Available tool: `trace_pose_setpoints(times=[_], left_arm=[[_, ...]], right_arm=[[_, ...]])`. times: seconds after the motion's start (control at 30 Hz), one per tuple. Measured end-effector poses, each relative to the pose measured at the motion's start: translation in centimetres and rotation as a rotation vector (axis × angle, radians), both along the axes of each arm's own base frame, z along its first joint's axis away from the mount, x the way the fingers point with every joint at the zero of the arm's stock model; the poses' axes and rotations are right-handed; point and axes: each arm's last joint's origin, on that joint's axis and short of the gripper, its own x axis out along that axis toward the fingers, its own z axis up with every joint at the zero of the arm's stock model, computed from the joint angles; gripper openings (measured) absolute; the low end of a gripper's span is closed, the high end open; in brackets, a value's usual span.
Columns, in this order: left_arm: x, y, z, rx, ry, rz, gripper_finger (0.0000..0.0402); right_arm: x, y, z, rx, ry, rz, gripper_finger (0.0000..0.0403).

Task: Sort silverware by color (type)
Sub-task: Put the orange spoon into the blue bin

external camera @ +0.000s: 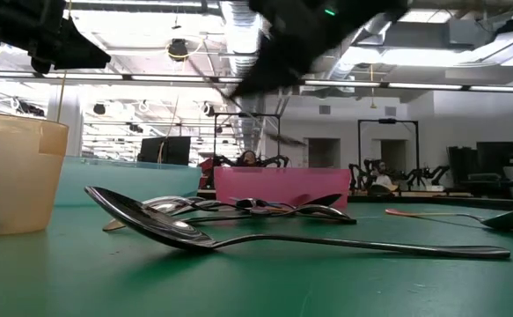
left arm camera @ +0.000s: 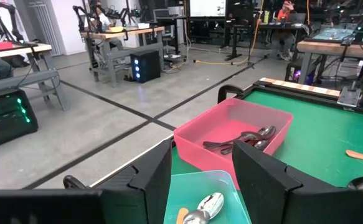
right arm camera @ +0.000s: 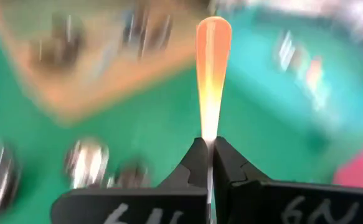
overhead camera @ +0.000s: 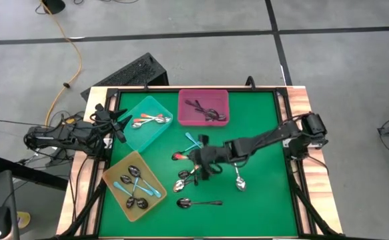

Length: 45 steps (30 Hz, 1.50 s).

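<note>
My right gripper [overhead camera: 195,159] hangs over the middle of the green mat, shut on an orange-red-handled spoon [right arm camera: 212,56]. The handle's free end [overhead camera: 178,157] points toward the table's left. My left gripper [overhead camera: 119,127] waits at the left edge by the teal tray [overhead camera: 155,133], fingers slightly apart [left arm camera: 201,162], holding nothing. The teal tray holds orange-handled spoons [overhead camera: 149,120]. Dark spoons [overhead camera: 207,112] lie in the pink tray [overhead camera: 203,95], and blue-handled ones [overhead camera: 133,187] in the yellow tray [overhead camera: 114,175]. Loose silverware lies flat on the mat [overhead camera: 185,177]. My right gripper pinches the spoon's handle at its narrow end [right arm camera: 208,144] between the two fingertips. The fingers come from the table's right, slanting down, in line with the handle. The wide orange end sticks out past the fingertips. The bowl is hidden behind the fingers, and the spoon is clear of the mat.
Loose spoons lie around the gripper: a light blue one [overhead camera: 193,141], one to its right [overhead camera: 239,181] and a dark one near the front [overhead camera: 198,202]. Open green mat [overhead camera: 261,120] lies at the right. A wooden border [overhead camera: 299,100] frames the table.
</note>
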Motion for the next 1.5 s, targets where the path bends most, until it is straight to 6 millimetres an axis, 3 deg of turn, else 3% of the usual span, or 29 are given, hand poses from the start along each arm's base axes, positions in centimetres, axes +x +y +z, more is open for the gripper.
trace_pose_setpoints(times=[0.1,0.27,0.43,0.5,0.67,0.87,1.03,1.2,1.5], left_arm=[[0.0,0.0,0.0,0.000,0.000,0.000,0.0158],[0.0,0.0,0.0,-0.001,0.001,-0.002,0.0158],[0.0,0.0,-0.1,-0.003,0.004,-0.009,0.0158],[0.0,0.0,-0.1,-0.003,0.004,-0.010,0.0158],[0.0,-0.1,-0.1,-0.008,0.005,-0.027,0.0158],[0.0,-0.1,-0.1,-0.008,0.006,-0.027,0.0158],[0.0,-0.1,-0.1,-0.009,0.010,-0.027,0.0158],[0.0,-0.1,-0.2,-0.011,0.011,-0.026,0.0158],[0.0,-0.1,-0.2,-0.012,0.012,-0.026,0.0158]], right_arm=[[1.6,-2.0,1.7,-0.033,-0.246,-0.026,0.0008],[3.3,-5.4,2.8,-0.093,-0.575,-0.076,0.0008],[5.1,-8.8,2.3,-0.085,-0.741,-0.123,0.0008],[6.8,-10.0,2.1,-0.082,-0.778,-0.094,0.0008],[10.3,-11.9,1.2,-0.137,-0.736,-0.088,0.0008],[12.9,-14.3,0.5,-0.166,-0.660,-0.108,0.0008],[14.8,-16.4,-1.5,-0.094,-0.613,-0.035,0.0008],[15.7,-17.6,-3.8,-0.009,-0.568,-0.036,0.0008],[15.7,-17.8,-5.4,-0.019,-0.423,-0.013,0.0008]])
